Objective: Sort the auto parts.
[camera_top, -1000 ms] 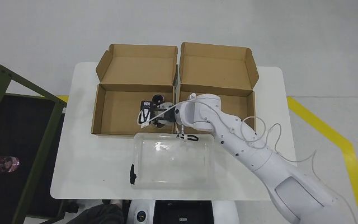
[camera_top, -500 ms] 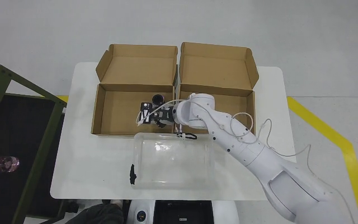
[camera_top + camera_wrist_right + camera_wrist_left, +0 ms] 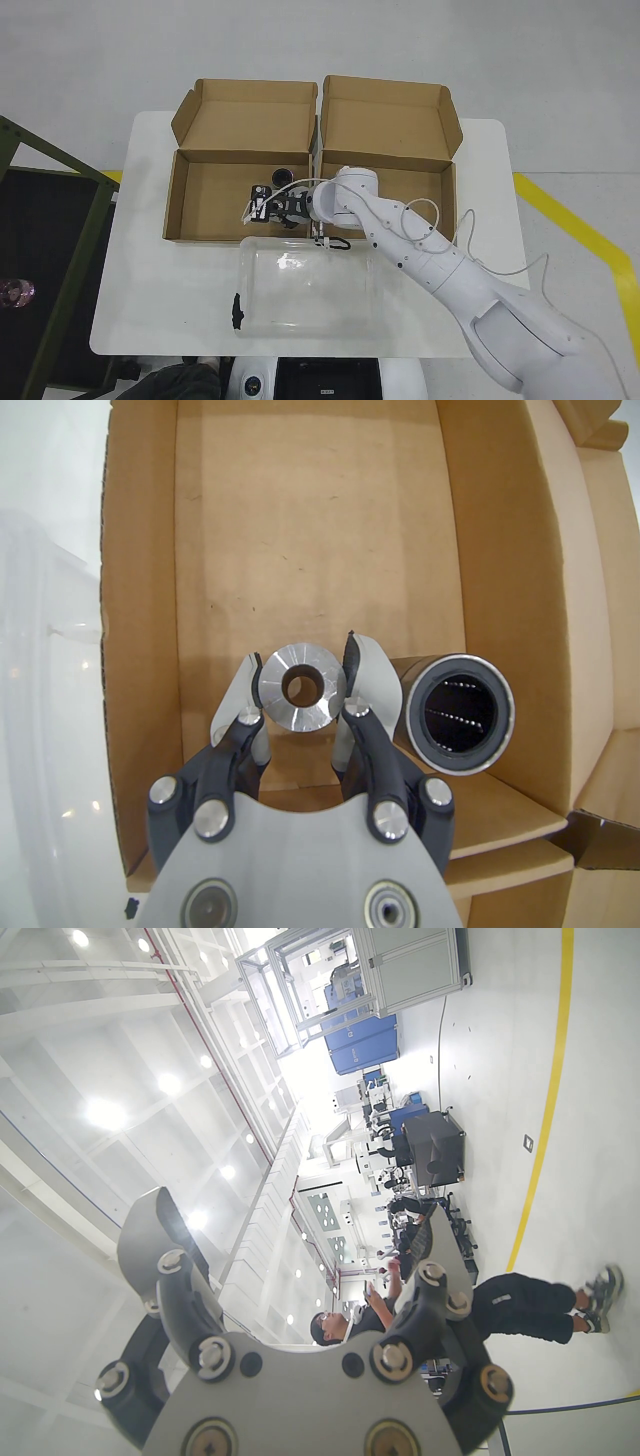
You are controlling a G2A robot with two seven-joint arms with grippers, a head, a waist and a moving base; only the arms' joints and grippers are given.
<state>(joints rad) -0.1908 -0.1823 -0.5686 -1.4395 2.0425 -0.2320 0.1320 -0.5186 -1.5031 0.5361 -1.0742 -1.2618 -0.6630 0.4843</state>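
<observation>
My right gripper (image 3: 303,670) is shut on a short silver metal bushing (image 3: 301,700) with a centre hole, low over the floor of the left cardboard box (image 3: 310,525). Beside it a larger steel sleeve with a black bore (image 3: 460,720) stands upright by the box wall. From above, the right gripper (image 3: 268,207) sits at the right end of the left box (image 3: 205,200), with the sleeve (image 3: 284,178) just behind it. My left gripper (image 3: 295,1213) is open with nothing between its fingers, pointing up at the hall.
A second open cardboard box (image 3: 430,185) stands to the right of the first. A clear plastic bin (image 3: 310,285) sits at the table's front with a small black part (image 3: 237,310) at its left edge. A black clip (image 3: 335,243) lies by the bin's rim.
The right arm has swung its elbow and settled the gripper slightly lower in the left box, the silver bushing still between its fingers.
</observation>
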